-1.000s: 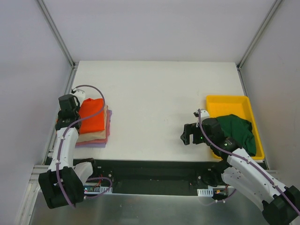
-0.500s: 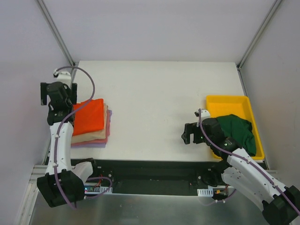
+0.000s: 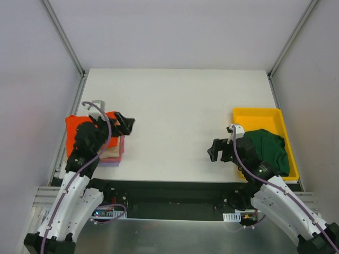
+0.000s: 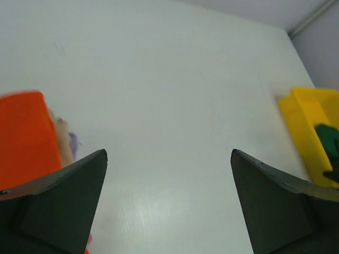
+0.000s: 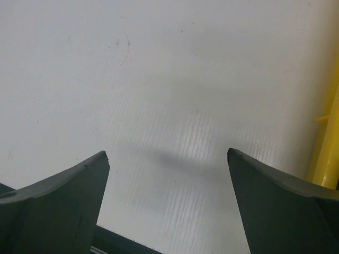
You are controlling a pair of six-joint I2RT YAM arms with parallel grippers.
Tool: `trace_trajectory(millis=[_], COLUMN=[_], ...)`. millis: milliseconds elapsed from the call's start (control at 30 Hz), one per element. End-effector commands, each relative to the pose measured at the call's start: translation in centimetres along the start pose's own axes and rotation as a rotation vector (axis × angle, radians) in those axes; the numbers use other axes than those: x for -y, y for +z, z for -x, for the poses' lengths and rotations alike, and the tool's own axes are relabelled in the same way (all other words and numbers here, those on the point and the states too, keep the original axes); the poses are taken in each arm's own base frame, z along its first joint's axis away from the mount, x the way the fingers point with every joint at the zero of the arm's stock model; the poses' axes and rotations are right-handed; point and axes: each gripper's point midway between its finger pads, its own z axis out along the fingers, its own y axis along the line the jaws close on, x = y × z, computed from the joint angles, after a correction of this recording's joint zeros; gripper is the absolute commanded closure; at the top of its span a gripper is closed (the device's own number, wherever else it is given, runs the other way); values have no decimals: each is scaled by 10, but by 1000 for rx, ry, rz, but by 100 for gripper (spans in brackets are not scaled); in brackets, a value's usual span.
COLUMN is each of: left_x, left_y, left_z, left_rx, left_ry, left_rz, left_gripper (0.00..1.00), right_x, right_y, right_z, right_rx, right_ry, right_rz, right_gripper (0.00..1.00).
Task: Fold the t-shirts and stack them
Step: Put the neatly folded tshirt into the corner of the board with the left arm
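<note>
The orange-red t-shirt (image 3: 74,130) lies folded on top of a stack at the table's left edge, with tan (image 3: 112,152), pink (image 3: 121,144) and lavender (image 3: 110,162) layers showing beneath it. My left gripper (image 3: 126,125) hovers open over the stack's right edge, pointing toward the table's middle. In the left wrist view its jaws (image 4: 168,153) frame bare table, with the orange-red shirt (image 4: 24,137) at the left. The dark green t-shirt (image 3: 271,148) lies crumpled in the yellow tray. My right gripper (image 3: 216,151) stands open and empty just left of the tray, over bare table (image 5: 167,154).
The yellow tray (image 3: 255,114) sits at the table's right edge; its wall (image 5: 327,153) shows at the right of the right wrist view. White walls and metal frame posts enclose the white table (image 3: 175,106).
My left gripper opened and let go of the orange-red shirt, lifted, then swung from the stack's far left side across to its right edge. The right gripper barely shifted.
</note>
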Motion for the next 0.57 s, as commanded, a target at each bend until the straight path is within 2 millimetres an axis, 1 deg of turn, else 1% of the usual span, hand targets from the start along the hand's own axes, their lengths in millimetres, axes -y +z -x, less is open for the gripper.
trace_trajectory(millis=[0, 33, 100, 200, 267, 333, 433, 533], left_x=[-5, -7, -11, -9, -11, -14, -14, -11], left_y=[-1, -3, -4, -4, -5, -6, -7, -10], left_z=[-100, -119, -142, -156, -160, -158, -152, -145], left_rx=[-176, -213, -258, -309, -324, -317, -290, -273], left_ry=[-119, -107, -85, -40, -30, -28, -22, -24], left_rz=[55, 63, 87, 80, 92, 105, 101, 88], left_gripper=[1, 1, 1, 1, 1, 1, 1, 1], right_x=[-1, 1, 9, 18, 21, 22, 23, 21], right_y=[-5, -6, -9, -14, -16, -16, -15, -19], right_z=[19, 21, 25, 31, 32, 31, 31, 36], right_rx=[141, 163, 205, 258, 272, 282, 303, 322], right_ry=[32, 34, 49, 70, 72, 69, 62, 61], right_rz=[20, 13, -25, -68, -84, -83, -82, -65], right_gripper=[4, 4, 4, 4, 4, 4, 4, 4])
